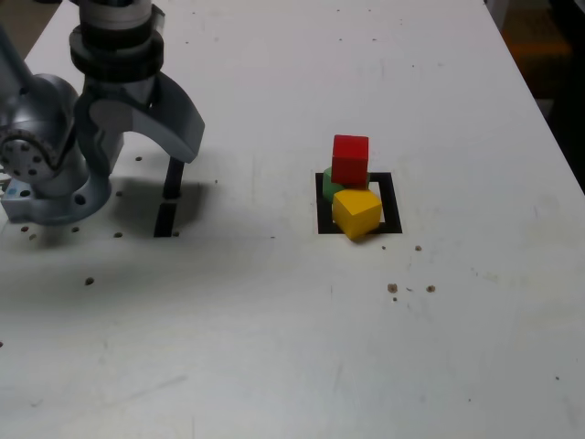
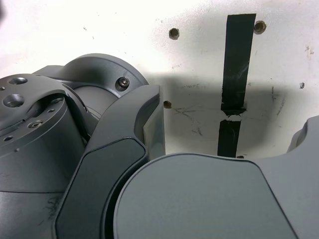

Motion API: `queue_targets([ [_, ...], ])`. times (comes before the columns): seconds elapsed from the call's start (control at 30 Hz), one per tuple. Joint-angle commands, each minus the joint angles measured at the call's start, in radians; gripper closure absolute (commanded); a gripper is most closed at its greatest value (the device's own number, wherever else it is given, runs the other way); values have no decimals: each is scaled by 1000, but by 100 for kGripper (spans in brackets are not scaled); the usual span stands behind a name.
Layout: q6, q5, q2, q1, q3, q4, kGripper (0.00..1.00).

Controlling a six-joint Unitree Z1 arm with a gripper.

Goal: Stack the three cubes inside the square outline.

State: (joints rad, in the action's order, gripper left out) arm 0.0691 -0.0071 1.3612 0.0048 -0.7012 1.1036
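Observation:
The red cube (image 1: 350, 160) sits on top of the green cube (image 1: 330, 186), which is mostly hidden behind it. The yellow cube (image 1: 356, 212) lies tilted on the table in front of them, touching the pair and overlapping the front edge of the square outline (image 1: 391, 203). All three are at the outline, right of centre in the exterior view. My gripper (image 1: 142, 155) hangs far off at the exterior view's left, open and empty, jaws pointing down. The wrist view shows the open gripper (image 2: 229, 134) over bare table, with no cube in it.
Two short black strips (image 1: 170, 197) lie end to end on the white table under my gripper, also visible as black strips (image 2: 234, 79) in the wrist view. The arm's grey base (image 1: 41, 165) stands at the exterior view's left. Small holes and specks dot the table (image 1: 274, 347).

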Motion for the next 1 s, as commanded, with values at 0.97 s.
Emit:
queue_targets([
  [0.97,104,75,264,24,-781,270,3],
])
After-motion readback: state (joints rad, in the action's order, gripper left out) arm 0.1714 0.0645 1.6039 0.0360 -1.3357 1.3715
